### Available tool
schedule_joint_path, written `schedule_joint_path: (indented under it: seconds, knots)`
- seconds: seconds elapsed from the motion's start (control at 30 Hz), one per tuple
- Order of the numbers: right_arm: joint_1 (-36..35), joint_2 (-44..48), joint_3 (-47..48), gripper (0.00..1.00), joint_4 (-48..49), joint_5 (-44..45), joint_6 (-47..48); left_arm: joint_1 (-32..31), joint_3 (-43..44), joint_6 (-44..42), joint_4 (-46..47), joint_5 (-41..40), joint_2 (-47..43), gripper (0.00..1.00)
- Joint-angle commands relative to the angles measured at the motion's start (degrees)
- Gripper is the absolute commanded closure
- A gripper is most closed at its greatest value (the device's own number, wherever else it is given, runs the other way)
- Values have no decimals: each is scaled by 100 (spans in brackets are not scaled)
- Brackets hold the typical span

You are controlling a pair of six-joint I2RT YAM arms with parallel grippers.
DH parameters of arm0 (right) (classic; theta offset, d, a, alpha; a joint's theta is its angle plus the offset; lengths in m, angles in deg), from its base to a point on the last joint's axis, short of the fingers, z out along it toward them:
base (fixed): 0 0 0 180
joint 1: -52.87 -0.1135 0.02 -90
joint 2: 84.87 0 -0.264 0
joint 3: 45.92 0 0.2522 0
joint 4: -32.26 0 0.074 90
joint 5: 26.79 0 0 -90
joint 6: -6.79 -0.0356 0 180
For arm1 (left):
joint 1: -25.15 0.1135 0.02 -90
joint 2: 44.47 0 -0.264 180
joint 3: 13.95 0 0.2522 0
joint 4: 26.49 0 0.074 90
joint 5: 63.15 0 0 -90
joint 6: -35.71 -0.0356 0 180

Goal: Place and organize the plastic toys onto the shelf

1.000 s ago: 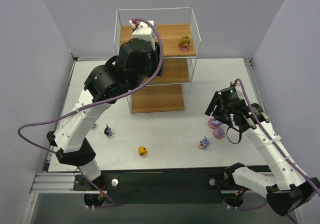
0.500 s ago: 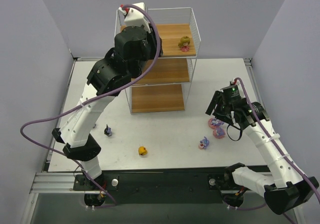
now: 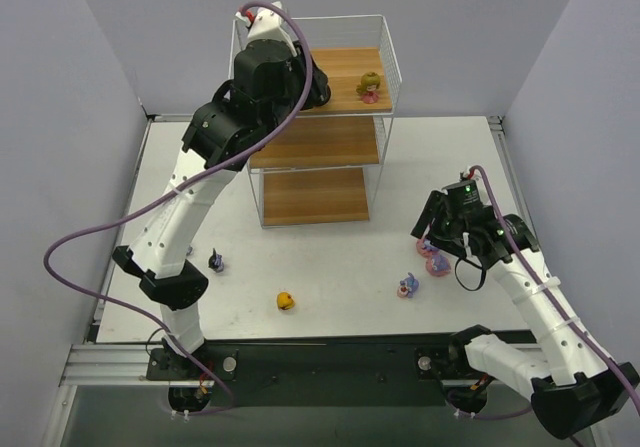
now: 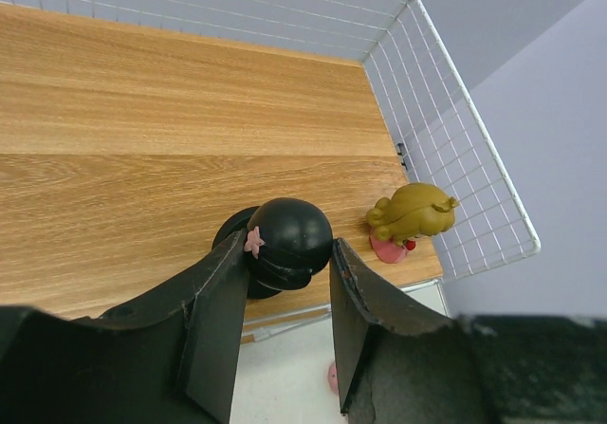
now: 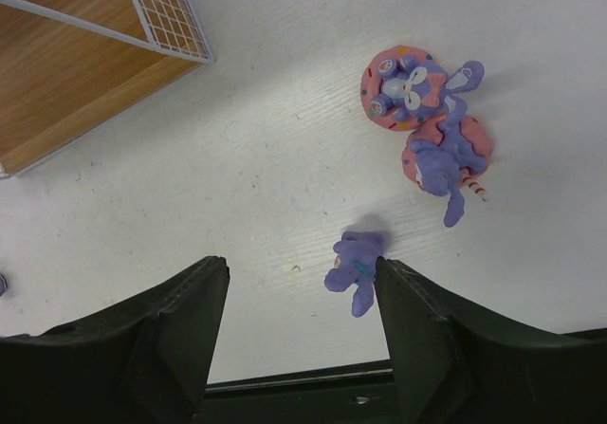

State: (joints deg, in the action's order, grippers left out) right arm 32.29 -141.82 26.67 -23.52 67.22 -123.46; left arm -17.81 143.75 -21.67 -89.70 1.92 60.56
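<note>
the left fingers [image 4: 213,320] clench the black-headed doll [image 4: 287,234], glossy with a pink star, at the front edge of the shelf's top board [image 4: 190,111], near the olive-haired doll [image 4: 410,217] by the wire wall [image 4: 446,158]; bare wood lies open behind. the right fingers [image 5: 180,334] hang released over the counter [image 5: 266,158], a small blue-purple figure [image 5: 355,265] lying between them, two touching pink-purple bunny figures [image 5: 417,87] beyond.

White table [image 3: 330,267] w/ 3-tier shelf [image 3: 316,199] at rear centre. Top board: olive-haired doll [image 3: 369,88] nr right mesh, black doll [image 4: 285,244] nr front edge. Tabletop: yellow toy [image 3: 286,301] front centre, dark fig. [image 3: 215,261] left, small purple fig. [image 3: 408,285] + two pink-purple bunnies [image 5: 408,84] side by side, right.
</note>
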Motion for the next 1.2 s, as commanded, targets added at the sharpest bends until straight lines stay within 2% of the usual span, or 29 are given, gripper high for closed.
schedule_joint_path:
  seconds: [0.0,0.37,0.53,1.17]
  knots:
    - [36,158,-126,36,-8,-41,-79,86,205,227,41,252,52,96]
    - [36,202,-179,36,1,-93,-44,86,407,280,-187,190,254,91]
    - [36,202,-179,36,1,-129,-36,104,416,254,-214,172,254,81]
    - [54,272,-231,36,27,-111,-53,420,407,350,-337,893,360,62]
